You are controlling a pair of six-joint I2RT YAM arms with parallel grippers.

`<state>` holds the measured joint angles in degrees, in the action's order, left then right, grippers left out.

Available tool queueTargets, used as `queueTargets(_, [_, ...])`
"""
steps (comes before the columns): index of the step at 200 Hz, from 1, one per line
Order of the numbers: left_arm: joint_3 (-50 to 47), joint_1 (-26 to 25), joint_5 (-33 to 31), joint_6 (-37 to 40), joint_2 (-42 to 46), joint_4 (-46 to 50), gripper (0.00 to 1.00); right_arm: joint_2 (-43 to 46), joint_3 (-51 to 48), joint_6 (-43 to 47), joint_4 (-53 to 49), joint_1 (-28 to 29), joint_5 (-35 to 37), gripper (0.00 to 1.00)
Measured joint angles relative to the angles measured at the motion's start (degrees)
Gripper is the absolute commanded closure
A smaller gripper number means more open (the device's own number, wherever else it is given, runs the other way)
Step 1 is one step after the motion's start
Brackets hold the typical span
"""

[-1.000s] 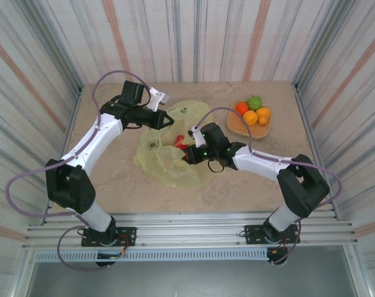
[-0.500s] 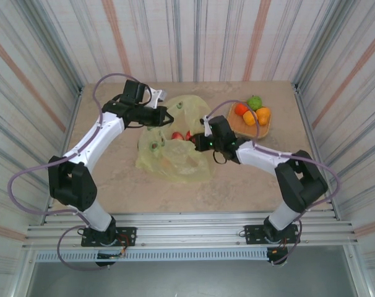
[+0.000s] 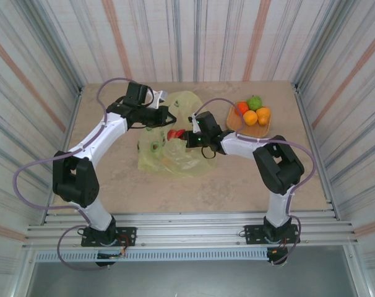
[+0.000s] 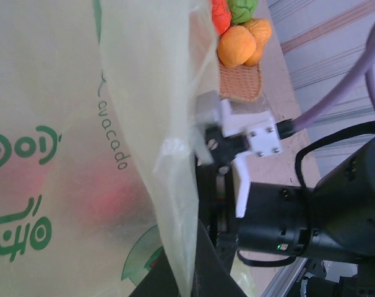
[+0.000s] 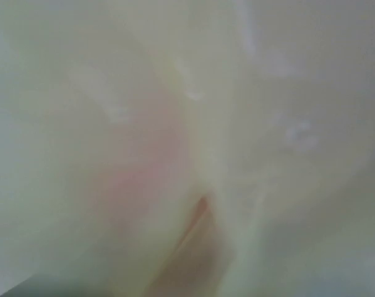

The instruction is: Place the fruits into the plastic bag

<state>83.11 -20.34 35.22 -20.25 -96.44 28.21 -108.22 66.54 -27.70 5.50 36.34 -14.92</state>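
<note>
The left gripper [image 3: 167, 115] pinches the raised far edge of the plastic bag [image 3: 164, 156], its jaws closed on the film. The right gripper [image 3: 183, 135] reaches to the bag's mouth with a red fruit [image 3: 174, 133] right at its tips; whether its jaws clasp the fruit, I cannot tell. 4 more fruits [image 3: 250, 117] sit heaped in the woven tray [image 3: 237, 129], near the bag's right side.

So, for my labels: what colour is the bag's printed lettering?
Green, on the yellow-green plastic bag; clearest in left wrist view.
</note>
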Motion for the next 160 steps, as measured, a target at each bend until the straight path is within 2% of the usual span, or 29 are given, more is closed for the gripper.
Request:
queueTargets(64, [-0.4, 0.1, 0.4, -1.1, 0.0, -1.1, 1.00, -5.0, 4.2, -9.3, 2.9, 0.5, -6.2, 0.44])
queueTargets(129, [-0.4, 0.8, 0.6, -1.3, 0.0, -1.0, 1.00, -7.0, 7.2, -12.2, 3.0, 1.1, -12.2, 0.26])
queueTargets(160, [-0.4, 1.4, 0.6, -1.7, 0.0, -1.0, 1.00, -6.9, 7.1, -12.2, 3.0, 0.1, -13.6, 0.22])
